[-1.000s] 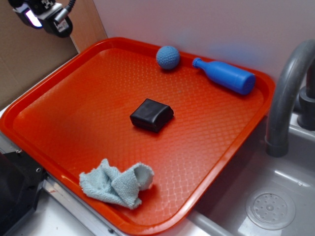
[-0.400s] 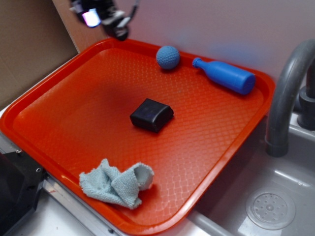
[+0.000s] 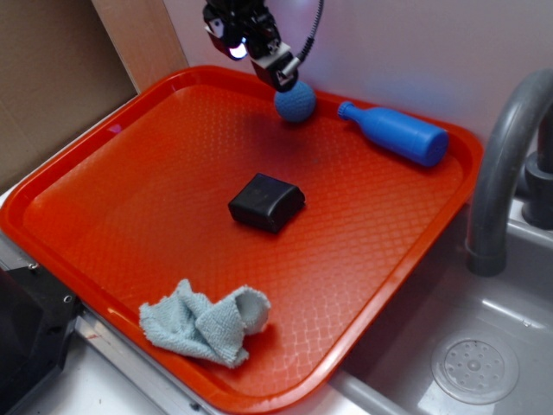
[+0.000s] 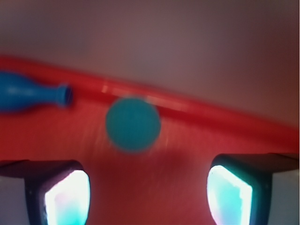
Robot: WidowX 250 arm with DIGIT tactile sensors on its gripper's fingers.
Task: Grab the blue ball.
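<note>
Beside the sink, an orange tray (image 3: 104,216) holds the blue ball (image 3: 296,103) at its far rim, the end effector (image 3: 278,71) just above. From the wrist, the blue ball (image 4: 133,123) sits ahead between wide-spread fingers (image 4: 65,197); closing off-centre could roll it toward the blue pin (image 4: 28,96).

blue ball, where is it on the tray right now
In the exterior view the blue ball sits at the tray's far edge, just left of the blue pin, with the open gripper above it.
</note>
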